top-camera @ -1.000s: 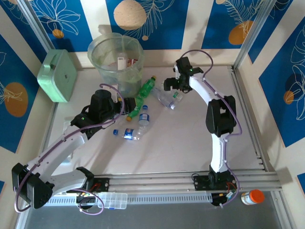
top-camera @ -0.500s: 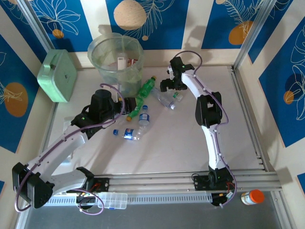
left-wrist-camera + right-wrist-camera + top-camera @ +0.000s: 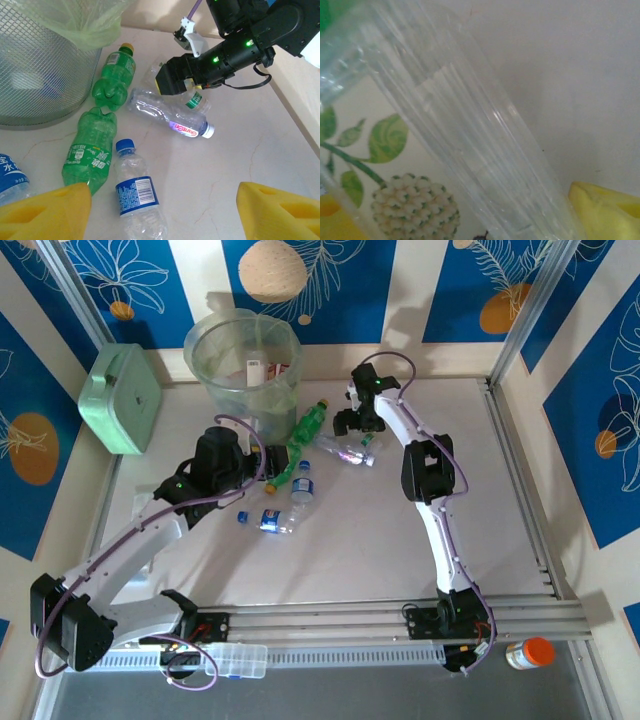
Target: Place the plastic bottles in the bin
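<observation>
Several plastic bottles lie in front of the bin (image 3: 243, 370). Two green ones (image 3: 115, 75) (image 3: 92, 150) are on the table next to the bin's mesh wall (image 3: 40, 70). A crushed clear one with a white cap (image 3: 170, 115) lies just right of them. My left gripper (image 3: 160, 215) hangs open above a clear blue-capped bottle (image 3: 137, 192), its yellow fingers (image 3: 45, 210) wide apart. My right gripper (image 3: 350, 428) is down over a clear bottle with a leaf-and-flower label (image 3: 470, 125). A yellow finger (image 3: 605, 205) stands on each side of it, jaws open.
A mint-green box (image 3: 122, 398) stands left of the bin. A flattened blue-labelled bottle (image 3: 270, 520) with a blue cap (image 3: 243, 517) lies nearer the front. The two grippers work close together, with the right one (image 3: 180, 82) just past the left one's reach.
My right arm has swung left and down onto the clear bottle, and its jaws have narrowed around it. The left gripper has hardly moved.
</observation>
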Tool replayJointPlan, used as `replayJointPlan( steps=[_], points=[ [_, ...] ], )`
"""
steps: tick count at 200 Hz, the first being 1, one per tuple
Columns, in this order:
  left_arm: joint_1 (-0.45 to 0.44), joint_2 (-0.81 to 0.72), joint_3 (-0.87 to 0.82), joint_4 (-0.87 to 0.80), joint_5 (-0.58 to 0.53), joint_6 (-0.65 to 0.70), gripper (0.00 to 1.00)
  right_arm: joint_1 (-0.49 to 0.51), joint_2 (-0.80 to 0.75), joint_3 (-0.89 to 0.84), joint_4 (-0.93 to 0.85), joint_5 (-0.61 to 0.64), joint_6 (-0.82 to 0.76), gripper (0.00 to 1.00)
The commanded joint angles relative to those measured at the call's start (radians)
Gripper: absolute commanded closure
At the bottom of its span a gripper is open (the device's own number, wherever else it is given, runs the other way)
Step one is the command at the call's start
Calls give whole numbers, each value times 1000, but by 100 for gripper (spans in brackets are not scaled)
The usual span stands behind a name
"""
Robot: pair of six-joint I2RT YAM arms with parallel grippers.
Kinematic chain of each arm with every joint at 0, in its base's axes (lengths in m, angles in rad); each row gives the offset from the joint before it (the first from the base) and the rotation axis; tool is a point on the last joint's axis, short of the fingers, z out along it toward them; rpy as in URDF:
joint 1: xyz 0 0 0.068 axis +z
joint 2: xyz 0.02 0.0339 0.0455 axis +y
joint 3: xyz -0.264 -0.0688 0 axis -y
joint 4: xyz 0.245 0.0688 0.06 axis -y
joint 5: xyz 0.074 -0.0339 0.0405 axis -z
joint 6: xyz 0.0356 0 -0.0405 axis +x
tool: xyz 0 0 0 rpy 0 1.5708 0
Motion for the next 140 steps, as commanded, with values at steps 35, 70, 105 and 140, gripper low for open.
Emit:
replayJointPlan(
  steps=[35,70,105,140],
  points=[
    [-4,10,5,5,25,9,24,11,-111,-151,62,4,-16,32],
    [-2,15,8,6,31,9,24,13,-244,-329,169,2,-18,47],
    [-2,25,6,12,35,17,24,16,-389,-530,297,29,7,47],
    [-2,36,7,16,47,17,24,17,-547,-692,383,71,19,48]
  ],
)
